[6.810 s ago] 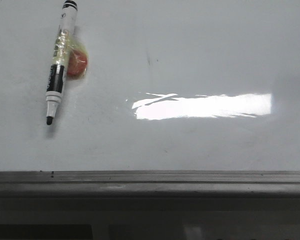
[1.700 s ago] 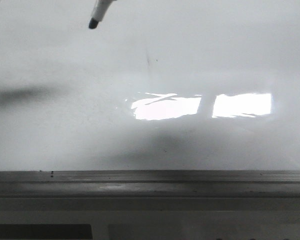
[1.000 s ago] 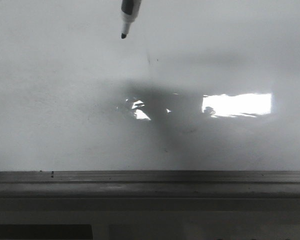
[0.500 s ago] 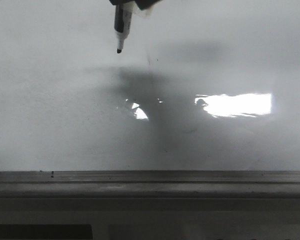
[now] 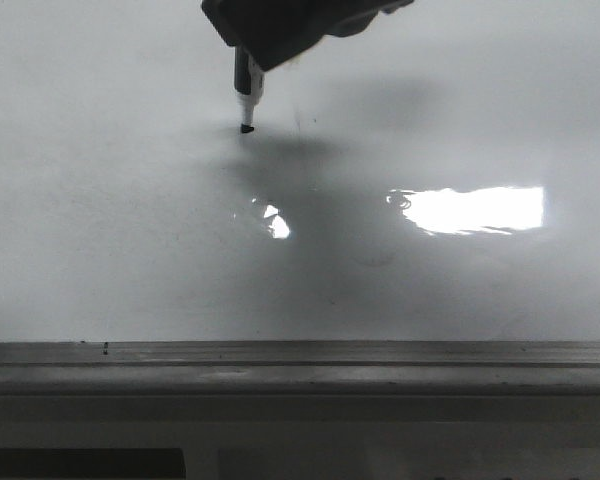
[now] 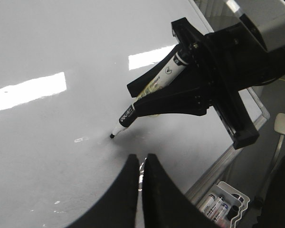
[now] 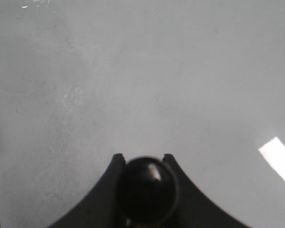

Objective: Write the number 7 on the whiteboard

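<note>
My right gripper (image 5: 265, 45) is shut on a white marker pen (image 5: 247, 90) with a black tip. It holds the pen steeply, the tip (image 5: 246, 127) touching the whiteboard (image 5: 100, 230) at the far middle-left. The left wrist view shows the same: the right gripper (image 6: 199, 80), the pen (image 6: 147, 95), the tip on the board. In the right wrist view the pen's black end cap (image 7: 147, 187) sits between the right gripper's (image 7: 142, 159) jaws. No stroke of the number 7 shows. My left gripper (image 6: 141, 156) is shut and empty above the board, well away from the pen tip.
A bright glare patch (image 5: 475, 208) lies right of centre. The grey edge rail (image 5: 300, 360) runs along the near side. Off the board's edge (image 6: 213, 171) stands a white tray (image 6: 223, 202) with several spare markers. A faint old mark (image 5: 298, 120) sits beside the tip.
The pen no longer lies on the board at the left. My right gripper has brought it rightward and down until the tip meets the board, its shadow now over the glare's left part.
</note>
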